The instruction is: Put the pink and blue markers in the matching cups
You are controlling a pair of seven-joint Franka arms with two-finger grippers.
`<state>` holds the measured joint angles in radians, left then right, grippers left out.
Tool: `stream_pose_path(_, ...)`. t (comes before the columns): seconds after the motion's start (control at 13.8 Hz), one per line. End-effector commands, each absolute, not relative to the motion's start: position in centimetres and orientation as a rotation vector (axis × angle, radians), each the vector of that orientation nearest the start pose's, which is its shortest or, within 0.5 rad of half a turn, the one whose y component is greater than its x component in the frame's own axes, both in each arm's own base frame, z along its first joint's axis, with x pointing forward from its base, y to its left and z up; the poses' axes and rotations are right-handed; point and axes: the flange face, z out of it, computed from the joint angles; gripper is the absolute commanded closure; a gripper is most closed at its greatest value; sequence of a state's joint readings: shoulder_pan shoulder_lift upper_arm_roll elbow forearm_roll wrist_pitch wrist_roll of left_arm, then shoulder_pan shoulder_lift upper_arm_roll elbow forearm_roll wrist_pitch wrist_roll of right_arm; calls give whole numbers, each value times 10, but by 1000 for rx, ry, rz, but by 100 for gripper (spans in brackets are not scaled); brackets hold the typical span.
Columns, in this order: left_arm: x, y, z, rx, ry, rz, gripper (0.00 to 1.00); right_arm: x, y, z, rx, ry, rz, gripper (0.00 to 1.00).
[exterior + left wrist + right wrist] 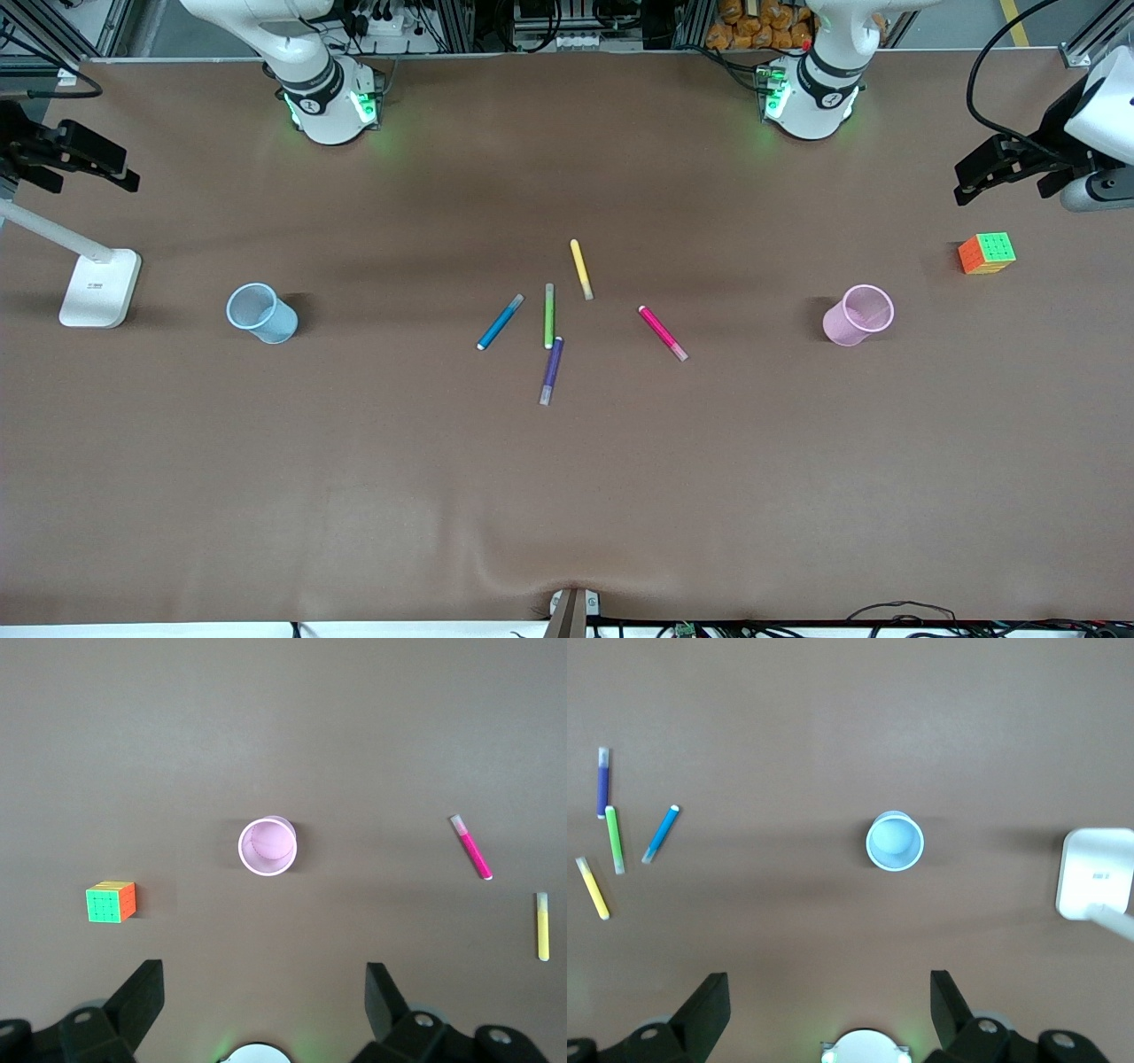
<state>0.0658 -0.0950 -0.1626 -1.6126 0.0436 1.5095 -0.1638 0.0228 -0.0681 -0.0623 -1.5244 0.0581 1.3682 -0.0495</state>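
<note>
On the brown tabletop [567,496], five pens lie loose near the middle. The blue marker [500,322] lies flat toward the right arm's end of the group, beside the green pen [549,316]; the purple pen [552,370] lies nearer the front camera, its tip at the green pen's end. The yellow pen [581,268] lies farthest from that camera. The pink marker [663,332] lies flat toward the left arm's end of the group, apart from the others.

The blue cup [261,313] stands upright toward the right arm's end, well apart from the pens, with a white lamp base [100,288] nearer that end. The pink cup [858,315] stands upright toward the left arm's end, with a colour cube [986,253] near it.

Both arms wait, raised. The left end effector [264,997] hangs over the tabletop beside the pink cup, fingers [142,992] apart and holding nothing. The right end effector [830,997] hangs over the tabletop beside the blue cup, fingers [709,1001] likewise apart, nothing between them.
</note>
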Motion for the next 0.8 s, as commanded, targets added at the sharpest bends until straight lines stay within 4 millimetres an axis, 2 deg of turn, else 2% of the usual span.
stream_pose_path(0.0, 518, -48, 651, -3101, -96, 14, 0, 511, -19, 673, -3089, -89, 114, 0)
stream_pose_path(0.72, 523, -44, 646, -3102, -117, 30, 0, 512, -24, 671, -3103, -79, 130, 0)
